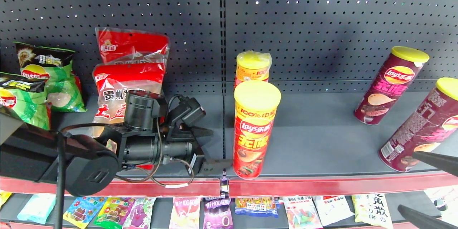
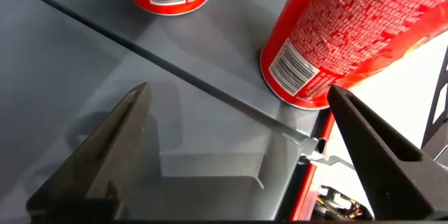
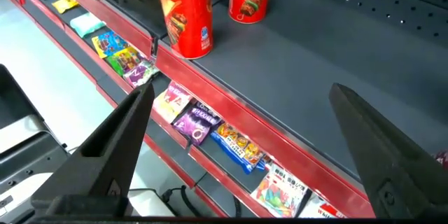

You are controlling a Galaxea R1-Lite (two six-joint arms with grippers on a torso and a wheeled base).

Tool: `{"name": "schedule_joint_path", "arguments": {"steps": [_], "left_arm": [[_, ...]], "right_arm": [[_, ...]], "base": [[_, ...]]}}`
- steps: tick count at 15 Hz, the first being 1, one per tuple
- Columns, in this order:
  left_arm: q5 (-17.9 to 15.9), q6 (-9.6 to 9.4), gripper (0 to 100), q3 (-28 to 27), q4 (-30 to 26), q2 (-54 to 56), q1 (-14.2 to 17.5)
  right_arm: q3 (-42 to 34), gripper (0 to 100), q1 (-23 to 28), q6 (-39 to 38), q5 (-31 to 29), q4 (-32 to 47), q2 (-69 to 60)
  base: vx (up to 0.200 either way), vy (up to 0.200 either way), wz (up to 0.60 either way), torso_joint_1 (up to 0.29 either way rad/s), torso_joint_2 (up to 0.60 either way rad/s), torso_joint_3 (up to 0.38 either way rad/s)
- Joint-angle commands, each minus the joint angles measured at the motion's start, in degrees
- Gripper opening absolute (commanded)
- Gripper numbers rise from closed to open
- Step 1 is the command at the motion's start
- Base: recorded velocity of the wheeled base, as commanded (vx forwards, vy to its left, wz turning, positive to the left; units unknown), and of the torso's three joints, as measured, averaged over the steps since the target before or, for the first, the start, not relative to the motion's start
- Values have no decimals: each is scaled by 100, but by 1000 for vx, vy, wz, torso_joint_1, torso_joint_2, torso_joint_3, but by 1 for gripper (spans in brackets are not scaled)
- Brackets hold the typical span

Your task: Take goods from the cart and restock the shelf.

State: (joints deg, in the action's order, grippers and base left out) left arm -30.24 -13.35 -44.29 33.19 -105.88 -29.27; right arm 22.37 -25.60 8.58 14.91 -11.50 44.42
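Red front can: a glossy printed tube with a smooth yellow lid. It stands upright at the shelf's front lip, near the centre of your head view.
Second red can: at 12 o'clock from the front can, close behind it. You see crinkled clear film over its yellow top.
Left gripper: your jaws are spread wide with nothing between them. They sit low over the deck at 9 o'clock from the front can, just beside its base.
Right gripper: your jaws are spread wide and empty, off the shelf front at 4 o'clock in the head view.
Maroon cans: two glossy tubes with yellow lids at 3 o'clock, well apart from the red ones.
Red bags: two crinkly plastic pouches at 10 o'clock, one behind the other. Your left arm covers the lower part of the nearer one.
Green bags: shiny chip packs at 9 o'clock, beside the red bags.
Shelf: a matte grey deck with a perforated back panel and a red front strip.
Lower packets: a row of flat, colourful sachets at 6 o'clock, one level down.
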Motion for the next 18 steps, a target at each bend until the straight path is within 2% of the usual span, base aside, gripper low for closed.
{"name": "schedule_joint_path", "arguments": {"steps": [1,5,8,10,11,12,13,15,16,17,18], "left_arm": [[1,-1,100,-18,3,-21,0],[10,8,100,105,12,102,35],[291,87,100,1142,627,1139,369],[643,465,100,1836,688,2317,651],[1065,808,100,2205,644,3082,695],[1407,1036,100,2451,530,3627,703],[1882,1229,100,2697,179,4356,703],[2620,1361,100,2838,-692,5367,703],[3288,1537,100,2794,-1896,6272,703],[3692,1809,100,2733,-2660,6870,712],[4009,1976,100,2671,-3337,7362,712]], "right_arm": [[-5,100,2,-6,3,-2,23],[-101,100,2,-6,-6,7,-4],[-435,100,99,3,-41,7,-232],[-760,100,275,3,-58,7,-689],[-1007,100,398,3,-111,25,-1076],[-1156,100,503,3,-164,86,-1349],[-1217,100,662,-6,-269,315,-1735],[-1103,100,969,-199,-507,912,-2157],[-831,100,1391,-559,-849,1554,-2430],[-681,100,1716,-700,-1087,1993,-2561],[-585,100,1962,-753,-1157,2266,-2693]], "base": [[0,0,0,0,0,0],[0,0,0,0,0,0],[0,0,0,0,0,0],[0,0,0,0,0,0],[0,0,0,0,0,0],[0,0,0,0,0,0],[0,0,0,0,0,0],[0,0,0,0,0,0],[0,0,0,0,0,0],[0,0,0,0,0,0],[0,0,0,0,0,0]]}}
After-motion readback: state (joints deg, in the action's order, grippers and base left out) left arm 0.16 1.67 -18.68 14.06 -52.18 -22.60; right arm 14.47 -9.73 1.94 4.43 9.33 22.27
